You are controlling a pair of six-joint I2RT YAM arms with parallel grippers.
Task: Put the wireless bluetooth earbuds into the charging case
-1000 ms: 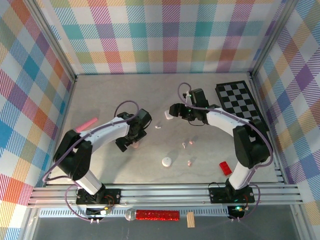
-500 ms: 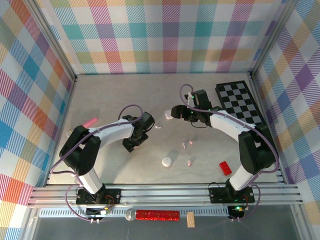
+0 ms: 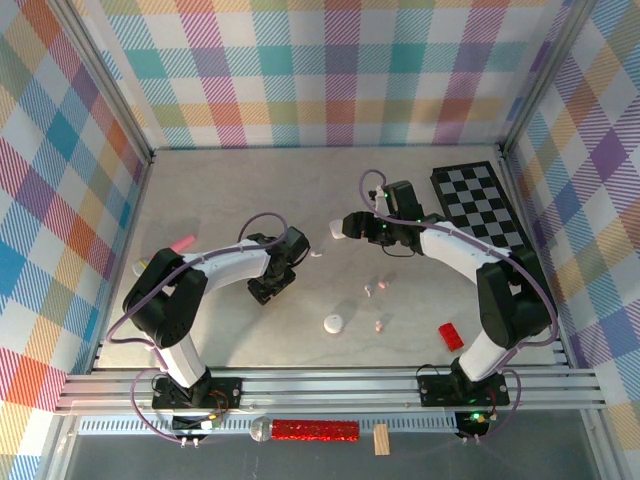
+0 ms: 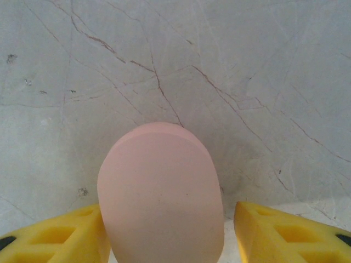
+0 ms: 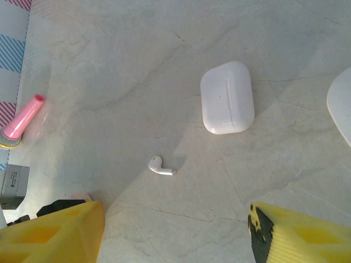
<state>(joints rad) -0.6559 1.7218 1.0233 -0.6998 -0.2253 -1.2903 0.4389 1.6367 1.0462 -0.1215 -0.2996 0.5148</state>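
The left fingers straddle the pink case, a gap on one side; better to centre before squeezing. The right fingers hang wide above a white earbud on the bench near the white case.

pink case cropped below, white shape (rounded) cropped right

Pink case; white earbud

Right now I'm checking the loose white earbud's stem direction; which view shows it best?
Right wrist: the white earbud lies unobstructed, bud and stem distinct. Top external shows it as a tiny pale speck.
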